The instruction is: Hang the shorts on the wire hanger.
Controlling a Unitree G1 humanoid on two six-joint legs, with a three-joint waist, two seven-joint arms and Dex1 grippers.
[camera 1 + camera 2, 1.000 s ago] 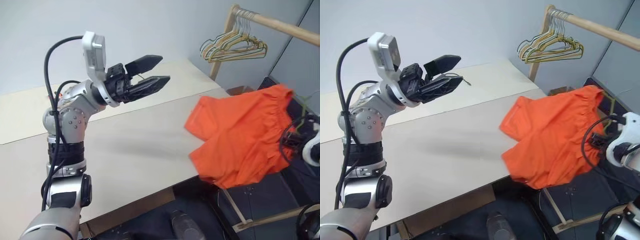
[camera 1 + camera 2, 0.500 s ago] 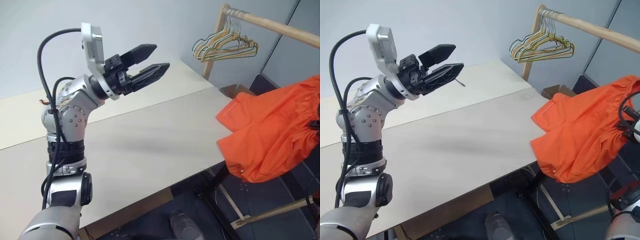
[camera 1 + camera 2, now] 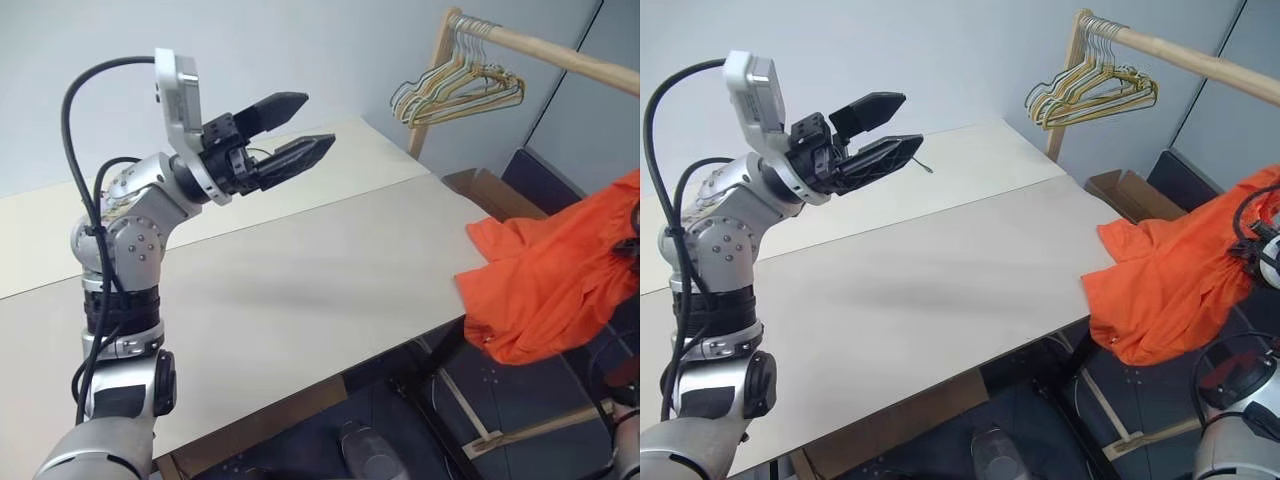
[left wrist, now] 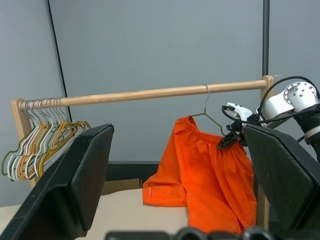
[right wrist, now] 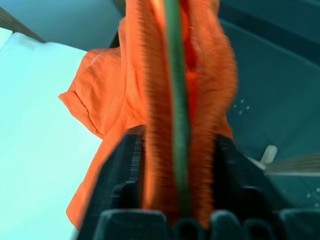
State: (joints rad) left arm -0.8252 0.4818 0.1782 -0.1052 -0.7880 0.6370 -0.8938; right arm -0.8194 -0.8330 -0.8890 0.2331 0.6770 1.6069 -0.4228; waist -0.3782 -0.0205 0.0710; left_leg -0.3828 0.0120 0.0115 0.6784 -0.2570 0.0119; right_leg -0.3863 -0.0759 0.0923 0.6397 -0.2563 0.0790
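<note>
The orange shorts (image 4: 210,175) hang draped over the thin wire hanger (image 4: 214,119), whose hook sits on the wooden rod (image 4: 150,93). They hang off the table's right edge (image 3: 545,285), with one leg against that edge. My right gripper (image 4: 231,140) is at the hanger's shoulder. In its wrist view its fingers (image 5: 129,160) stand apart on either side of the bunched fabric (image 5: 100,100) and the green wire (image 5: 175,100), so my right gripper (image 5: 180,142) is open. My left gripper (image 3: 300,125) is open and empty, raised high over the table's left part and pointing right.
A bunch of gold and pastel hangers (image 3: 458,92) hangs at the rod's far end, by its wooden post (image 3: 432,85). The pale table (image 3: 300,290) spreads below the left arm. A cardboard box (image 3: 490,190) sits on the floor past the table's right corner.
The shorts have left the table's right corner, going right and up to hang beside it. The view has hardly turned. The left gripper has kept its place.
</note>
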